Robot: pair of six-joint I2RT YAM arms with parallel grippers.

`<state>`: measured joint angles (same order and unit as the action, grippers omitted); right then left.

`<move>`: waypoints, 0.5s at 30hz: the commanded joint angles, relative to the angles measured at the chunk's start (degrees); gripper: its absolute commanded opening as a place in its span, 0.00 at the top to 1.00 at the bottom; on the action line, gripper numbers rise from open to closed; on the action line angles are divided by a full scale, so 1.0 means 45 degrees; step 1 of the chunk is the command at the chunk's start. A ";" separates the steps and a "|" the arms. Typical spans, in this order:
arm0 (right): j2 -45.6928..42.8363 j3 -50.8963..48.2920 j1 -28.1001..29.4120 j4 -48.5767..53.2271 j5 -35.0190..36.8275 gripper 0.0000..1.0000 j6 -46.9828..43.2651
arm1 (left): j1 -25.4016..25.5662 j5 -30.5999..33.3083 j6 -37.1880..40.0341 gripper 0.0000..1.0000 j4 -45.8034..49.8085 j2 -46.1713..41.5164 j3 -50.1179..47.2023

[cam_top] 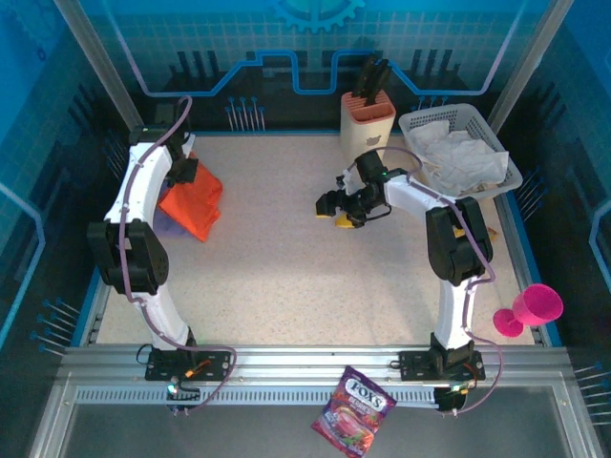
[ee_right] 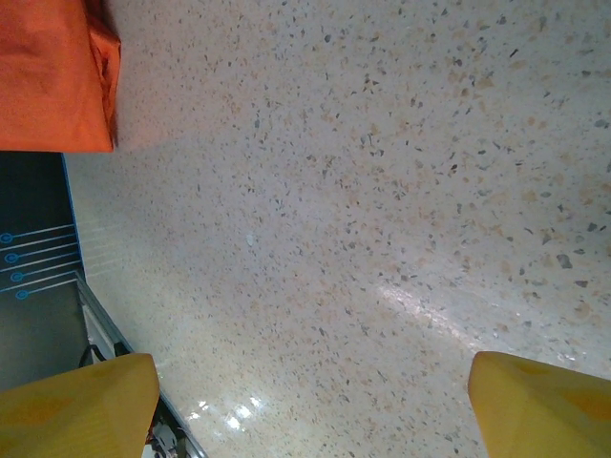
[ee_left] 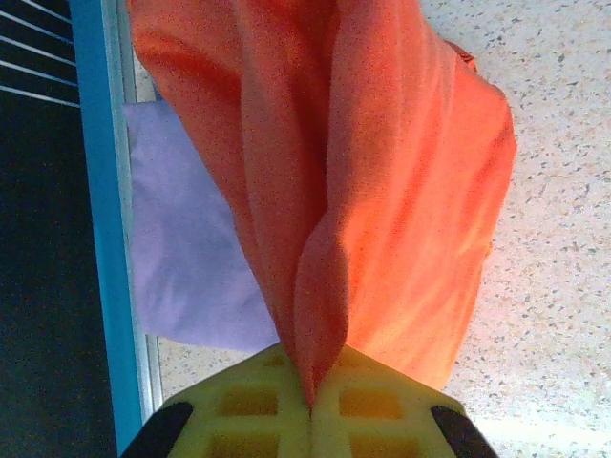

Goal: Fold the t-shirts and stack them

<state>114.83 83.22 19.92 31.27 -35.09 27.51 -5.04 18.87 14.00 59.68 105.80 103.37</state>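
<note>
Cloth of the orange-red t-shirt (ee_left: 401, 191) is pinched in the closed left fingers (ee_left: 239, 415), hung over the lavender t-shirt (ee_left: 191, 258) seemingly for stacking; the right fingers (ee_right: 76, 405) are held wide, empty.

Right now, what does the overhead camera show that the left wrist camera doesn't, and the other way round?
Overhead gives the wider scene: the right claw open above the middle of the table, a white basket, a knife block, a pink cup and a sweets bag. The left wrist gives the close-up: the left claw, its yellow fingers shut on a fold of the orange shirt. Both share the orange shirt, the lavender shirt beneath it and the speckled table.
</note>
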 commanded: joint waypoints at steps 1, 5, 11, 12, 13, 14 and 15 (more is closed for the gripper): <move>0.0378 0.0296 0.0128 0.0615 -0.0371 0.15 -0.0391 | -0.0016 0.0705 0.0542 1.00 -0.0143 -0.0053 0.0421; 0.0392 0.0164 0.0124 0.0535 -0.0462 0.15 -0.0401 | -0.0013 0.1046 0.0769 1.00 -0.0004 0.0014 0.0678; 0.0406 0.0072 0.0124 0.0368 -0.0624 0.15 -0.0362 | -0.0013 0.1427 0.1046 1.00 -0.0050 -0.0040 0.0960; 0.0420 0.0090 0.0124 0.0357 -0.0625 0.15 -0.0352 | -0.0030 0.1487 0.1104 1.00 -0.0027 0.0003 0.1038; 0.0438 0.0083 0.0121 0.0362 -0.0656 0.15 -0.0357 | -0.0013 0.1489 0.1132 1.00 -0.0033 0.0041 0.1099; 0.0461 0.0100 0.0109 0.0357 -0.0649 0.15 -0.0369 | -0.0023 0.1509 0.1181 1.00 -0.0023 0.0082 0.1132; 0.0491 0.0128 0.0101 0.0361 -0.0677 0.15 -0.0362 | -0.0013 0.1572 0.1222 1.00 -0.0058 0.0141 0.1113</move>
<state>115.79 83.26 19.92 32.14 -36.51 26.87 -5.04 23.59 17.72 59.72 105.91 105.95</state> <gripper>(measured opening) 0.851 0.059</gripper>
